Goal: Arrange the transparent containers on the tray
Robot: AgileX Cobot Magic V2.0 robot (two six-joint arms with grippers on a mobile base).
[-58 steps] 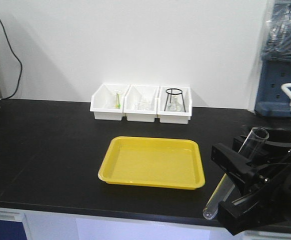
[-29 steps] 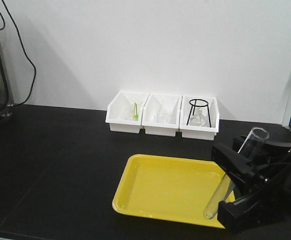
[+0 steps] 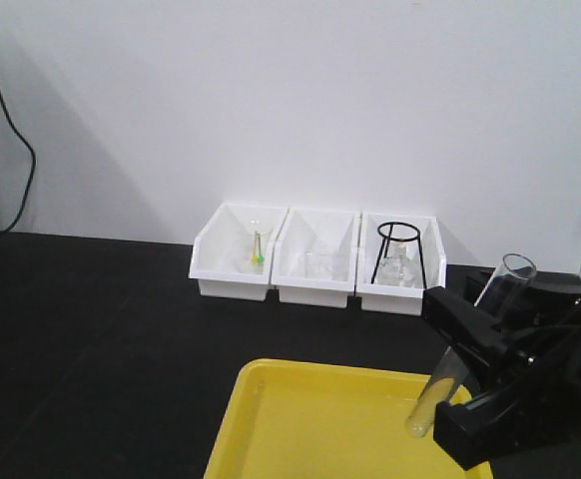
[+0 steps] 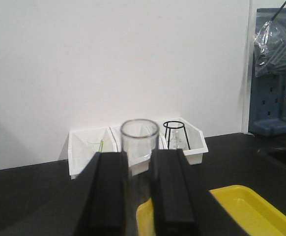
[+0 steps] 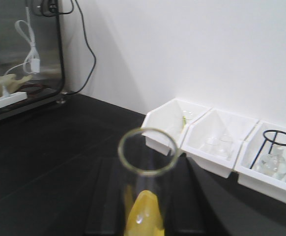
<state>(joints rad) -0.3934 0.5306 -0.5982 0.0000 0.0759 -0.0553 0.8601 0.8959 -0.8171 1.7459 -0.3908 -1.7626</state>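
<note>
Over the bench (image 3: 91, 319), a test tube (image 3: 438, 389) is pinched slantwise by the right end effector (image 3: 467, 351) at the tray's (image 3: 310, 429) 3 o'clock edge, likely for laying down.

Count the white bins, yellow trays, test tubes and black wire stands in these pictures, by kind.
white bins: 3
yellow tray: 1
test tubes: 2, one in the left gripper, one in the right gripper
black wire stand: 1
Total: 7
</note>
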